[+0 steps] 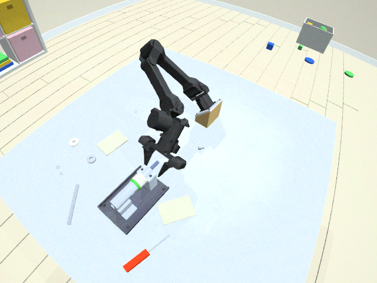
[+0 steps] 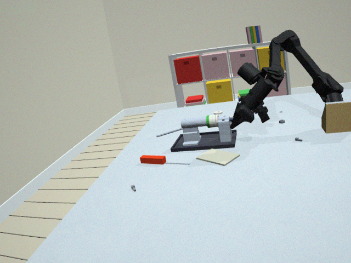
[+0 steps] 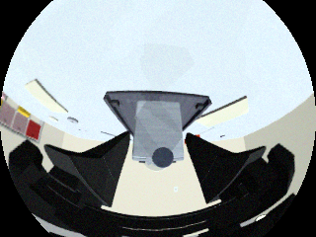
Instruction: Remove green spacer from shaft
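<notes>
The pale grey housing (image 1: 123,194) (image 2: 194,122) lies on its stand in the dark tray (image 1: 142,203) (image 2: 205,148) (image 3: 158,93). The green spacer (image 1: 135,183) (image 2: 208,121) sits against the housing's end, around the shaft line. Cream-white spacers (image 1: 141,178) (image 2: 214,120) sit between it and the upright end block (image 1: 151,183) (image 2: 225,133) (image 3: 158,123). The dark shaft end (image 1: 155,165) (image 3: 163,157) sticks out of that block. My gripper (image 1: 152,170) (image 3: 158,136) is open, its fingers apart on either side of the shaft end, touching neither side visibly.
Pale cards (image 1: 112,142) (image 1: 177,210) lie on both sides of the tray. A red-handled screwdriver (image 1: 136,260) (image 2: 153,159) lies in front. A grey bar (image 1: 73,204), a white ring (image 1: 70,144) and a grey ring (image 1: 88,159) lie beyond the tray. A brown block (image 1: 209,117) (image 2: 337,118) is by the arm's base.
</notes>
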`<control>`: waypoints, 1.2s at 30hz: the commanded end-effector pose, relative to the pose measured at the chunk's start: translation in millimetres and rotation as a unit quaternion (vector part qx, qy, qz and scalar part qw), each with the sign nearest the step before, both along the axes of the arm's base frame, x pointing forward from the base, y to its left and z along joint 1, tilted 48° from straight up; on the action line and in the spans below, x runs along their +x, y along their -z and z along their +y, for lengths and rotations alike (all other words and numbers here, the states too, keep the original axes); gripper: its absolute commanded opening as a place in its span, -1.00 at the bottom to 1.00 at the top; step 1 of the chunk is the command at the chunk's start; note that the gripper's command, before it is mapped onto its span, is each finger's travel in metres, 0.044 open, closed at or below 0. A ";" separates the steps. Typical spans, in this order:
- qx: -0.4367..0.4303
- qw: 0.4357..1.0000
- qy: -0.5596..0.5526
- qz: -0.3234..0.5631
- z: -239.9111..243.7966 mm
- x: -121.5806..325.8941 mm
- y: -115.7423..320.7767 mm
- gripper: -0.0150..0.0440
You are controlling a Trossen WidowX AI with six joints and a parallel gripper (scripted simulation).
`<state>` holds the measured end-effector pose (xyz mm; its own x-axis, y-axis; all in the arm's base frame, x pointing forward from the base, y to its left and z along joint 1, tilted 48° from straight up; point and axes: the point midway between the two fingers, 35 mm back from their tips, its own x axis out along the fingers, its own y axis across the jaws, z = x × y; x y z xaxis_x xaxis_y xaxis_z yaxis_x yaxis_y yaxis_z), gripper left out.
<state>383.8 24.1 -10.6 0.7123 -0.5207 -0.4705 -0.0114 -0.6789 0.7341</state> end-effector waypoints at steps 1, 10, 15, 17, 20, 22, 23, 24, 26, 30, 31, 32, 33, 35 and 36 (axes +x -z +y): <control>0.000 1.000 0.000 0.000 0.0 0.0 -0.1 0.29; 0.000 1.000 0.000 0.000 0.0 0.0 -0.1 -0.38; -0.001 1.000 0.000 0.002 0.0 -0.4 -0.1 -0.49; -0.001 1.000 -0.001 0.003 0.0 -1.5 -0.1 -0.49; -0.001 1.000 -0.001 0.003 0.0 -3.0 0.0 -0.49; -0.001 1.000 -0.001 0.003 0.0 -4.1 0.0 -0.49; -0.001 1.000 -0.001 0.003 0.0 -4.6 0.0 -0.49; -0.001 1.000 -0.001 0.003 0.0 -5.1 0.0 -0.49; -0.001 1.000 -0.001 0.003 0.0 -6.2 0.0 -0.49; -0.001 1.000 -0.001 0.003 0.0 -8.3 0.1 -0.49; -0.001 1.000 -0.001 0.003 0.0 -8.8 0.1 -0.49; -0.001 1.000 -0.001 0.003 0.0 -9.3 0.1 -0.49; -0.001 1.000 -0.001 0.003 0.0 -9.9 0.1 -0.49; -0.001 1.000 -0.001 0.003 0.0 -10.9 0.1 -0.49; -0.001 1.000 -0.001 0.003 0.0 -11.4 0.1 -0.49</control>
<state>374.9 24.3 -10.8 0.7108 -0.5193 -0.4744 -0.0028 -0.6765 0.7364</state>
